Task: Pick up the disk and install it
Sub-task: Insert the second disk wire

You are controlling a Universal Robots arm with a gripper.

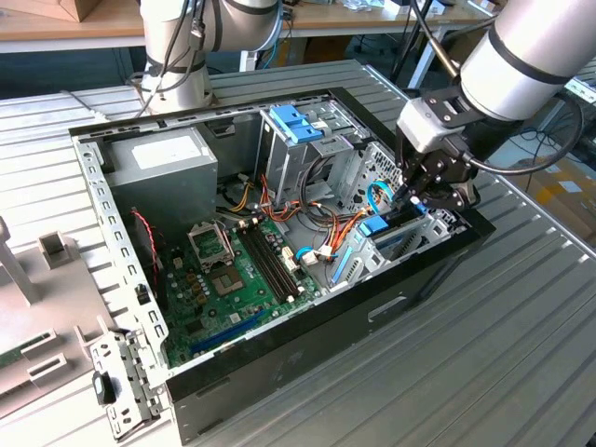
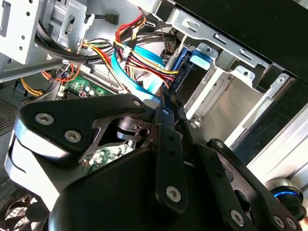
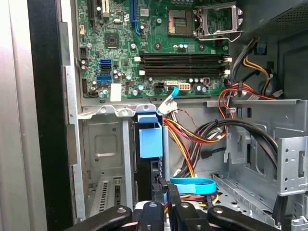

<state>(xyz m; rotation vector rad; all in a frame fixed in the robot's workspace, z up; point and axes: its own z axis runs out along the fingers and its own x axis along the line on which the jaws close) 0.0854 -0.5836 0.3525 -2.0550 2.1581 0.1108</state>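
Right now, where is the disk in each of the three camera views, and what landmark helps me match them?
Exterior view: the disk stands on edge in the case's bay at the exterior view's right, beside the gripper.
Second wrist view: the disk sits beyond the gripper, beside the cable bundle.
First wrist view: the disk shows its blue end, near the motherboard's edge.
Shared landmark: the light-blue flat cable beside it.

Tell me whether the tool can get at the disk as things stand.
Probably yes: the tool is right at the disk, which stands on edge in its bay; the blue cable lies beside them, not between.
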